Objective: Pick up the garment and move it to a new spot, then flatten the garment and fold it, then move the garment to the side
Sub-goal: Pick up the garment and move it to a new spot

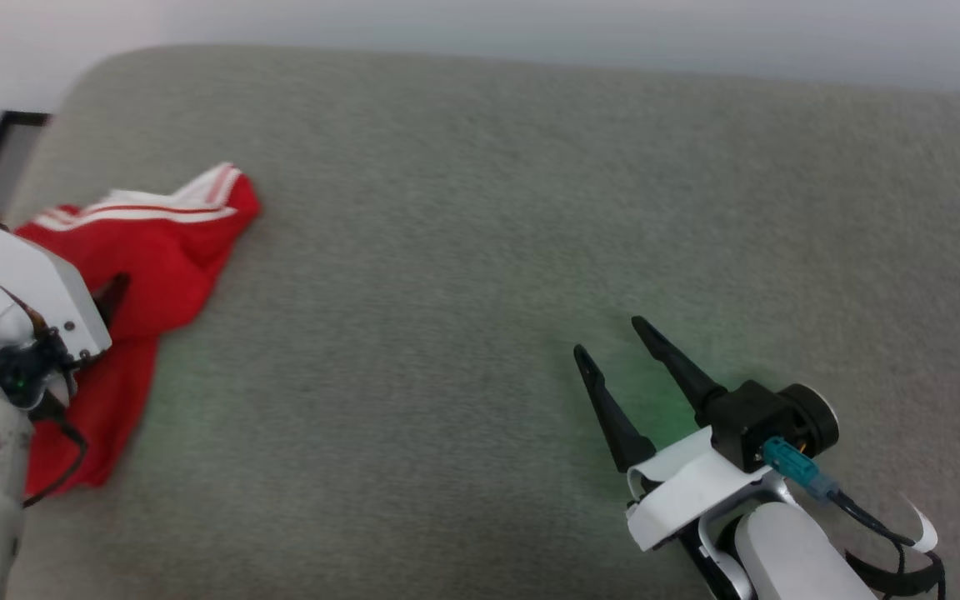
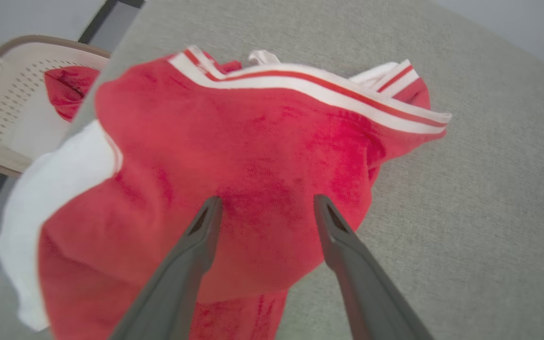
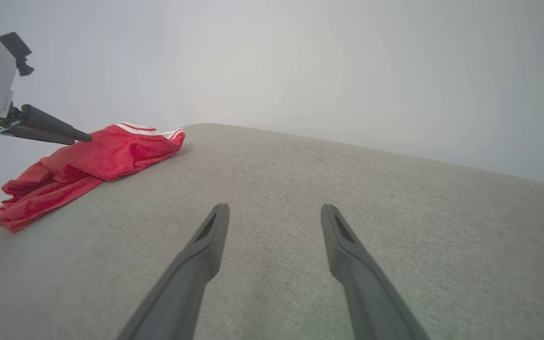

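Note:
The garment (image 1: 155,258), a red jersey with white stripe trim, lies crumpled at the left edge of the grey upholstered surface (image 1: 480,208). In the left wrist view the garment (image 2: 253,141) shows a white sleeve (image 2: 59,174) at its left. My left gripper (image 2: 267,199) is open just above the red cloth, with nothing between its fingers. From the right wrist, the left gripper (image 3: 80,140) hovers over the garment (image 3: 97,156). One of its fingers (image 1: 113,293) peeks out from under the white wrist housing. My right gripper (image 1: 608,336) is open over bare surface, far to the garment's right.
A beige perforated basket (image 2: 12,71) stands beyond the surface's left edge, with a small red cloth (image 2: 66,87) inside. A dark frame (image 1: 5,142) shows at the far left corner. A pale wall runs behind the surface.

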Tool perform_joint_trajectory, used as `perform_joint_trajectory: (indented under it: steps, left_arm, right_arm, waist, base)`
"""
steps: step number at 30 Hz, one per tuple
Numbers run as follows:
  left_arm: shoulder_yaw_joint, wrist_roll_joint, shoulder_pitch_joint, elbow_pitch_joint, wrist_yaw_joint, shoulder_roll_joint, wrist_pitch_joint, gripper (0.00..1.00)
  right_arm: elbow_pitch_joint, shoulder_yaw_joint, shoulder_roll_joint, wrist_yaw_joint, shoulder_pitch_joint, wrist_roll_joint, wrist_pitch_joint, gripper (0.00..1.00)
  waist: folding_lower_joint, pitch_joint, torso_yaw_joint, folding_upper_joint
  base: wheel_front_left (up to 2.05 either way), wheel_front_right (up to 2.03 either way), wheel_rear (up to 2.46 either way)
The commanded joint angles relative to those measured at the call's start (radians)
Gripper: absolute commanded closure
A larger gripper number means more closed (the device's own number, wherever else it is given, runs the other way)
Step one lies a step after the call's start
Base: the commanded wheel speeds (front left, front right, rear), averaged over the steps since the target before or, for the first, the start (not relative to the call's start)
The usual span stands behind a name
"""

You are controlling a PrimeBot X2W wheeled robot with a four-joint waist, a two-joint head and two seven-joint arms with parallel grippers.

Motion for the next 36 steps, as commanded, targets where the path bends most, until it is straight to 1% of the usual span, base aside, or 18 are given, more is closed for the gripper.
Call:
perform_joint_trajectory:
  steps: [1,6,9,11,12,13,14,16,21,24,26,30,36]
  left_arm:
    - [-0.004,-0.031,0.010,-0.004,0.001,0.007,0.007,0.00]
    - [-0.041,-0.093,0.028,0.004,0.001,0.018,0.002,0.00]
    - [-0.057,-0.126,0.033,0.029,0.001,0.004,-0.008,0.00]
    - [-0.078,-0.143,0.045,0.041,0.001,-0.016,-0.004,0.00]
    - [-0.094,-0.151,0.054,0.042,-0.001,-0.026,0.005,0.26]
    - [-0.108,-0.159,0.062,0.040,-0.002,-0.034,0.010,0.66]
    - [-0.121,-0.168,0.069,0.036,-0.002,-0.039,0.013,0.99]
    - [-0.145,-0.188,0.084,0.020,-0.005,-0.040,0.003,1.00]
    - [-0.162,-0.213,0.067,0.006,-0.004,0.027,-0.109,1.00]
    - [-0.194,-0.211,0.044,-0.034,-0.003,0.058,-0.178,1.00]
    - [-0.223,-0.223,0.030,-0.074,0.000,0.076,-0.201,1.00]
    - [-0.312,-0.249,0.015,-0.194,0.000,0.090,-0.220,1.00]
    - [-0.504,-0.289,-0.030,-0.428,0.000,0.100,-0.191,1.00]
  right_arm:
    - [-0.007,-0.001,0.002,0.000,-0.018,-0.008,-0.001,0.00]
    - [-0.015,0.015,-0.019,0.000,-0.040,-0.032,-0.001,0.00]
    - [-0.023,0.019,-0.031,0.000,-0.058,-0.039,-0.001,0.00]
    - [-0.028,0.019,-0.036,0.000,-0.064,-0.041,-0.001,0.00]
    - [-0.032,0.018,-0.038,0.000,-0.065,-0.042,-0.001,0.00]
    - [-0.036,0.016,-0.039,0.000,-0.065,-0.041,-0.001,0.00]
    - [-0.040,0.015,-0.040,0.000,-0.065,-0.040,-0.001,0.00]
    - [-0.045,0.015,-0.040,0.000,-0.055,-0.037,-0.001,0.00]
    - [-0.049,0.010,-0.032,0.000,-0.032,-0.020,-0.001,0.00]
    - [-0.045,-0.005,-0.022,0.000,-0.012,-0.002,-0.001,0.00]
    - [-0.042,-0.017,-0.015,0.000,0.005,0.012,-0.001,0.00]
    - [-0.049,-0.055,-0.006,0.000,0.040,0.034,-0.001,0.00]
    - [-0.073,-0.128,0.000,0.000,0.073,0.040,-0.001,0.00]
  waist:
    - [0.0000,0.103,-0.103,-0.0001]
    - [0.0000,0.160,-0.132,-0.0001]
    - [0.0000,0.180,-0.135,-0.0001]
    - [0.0000,0.180,-0.133,-0.0001]
    - [0.0000,0.178,-0.129,-0.0001]
    - [0.0000,0.172,-0.125,-0.0001]
    - [0.0000,0.166,-0.120,-0.0001]
    - [0.0000,0.144,-0.109,-0.0001]
    - [0.0000,0.073,-0.084,-0.0001]
    - [0.0000,0.021,-0.074,-0.0001]
    - [0.0000,-0.015,-0.073,-0.0001]
    - [0.0000,-0.058,-0.082,-0.0001]
    - [0.0000,-0.065,-0.124,-0.0001]
  base:
    - [0.00,0.00,0.00]
    - [0.00,0.00,0.00]
    - [0.00,0.00,0.00]
    - [0.00,0.00,0.00]
    - [0.00,0.00,0.00]
    - [0.00,0.00,0.00]
    - [0.00,0.00,0.00]
    - [0.00,0.00,0.00]
    - [0.00,0.00,0.00]
    - [0.00,0.00,0.00]
    - [0.00,0.00,0.00]
    - [0.00,0.00,0.00]
    - [0.00,0.00,0.00]
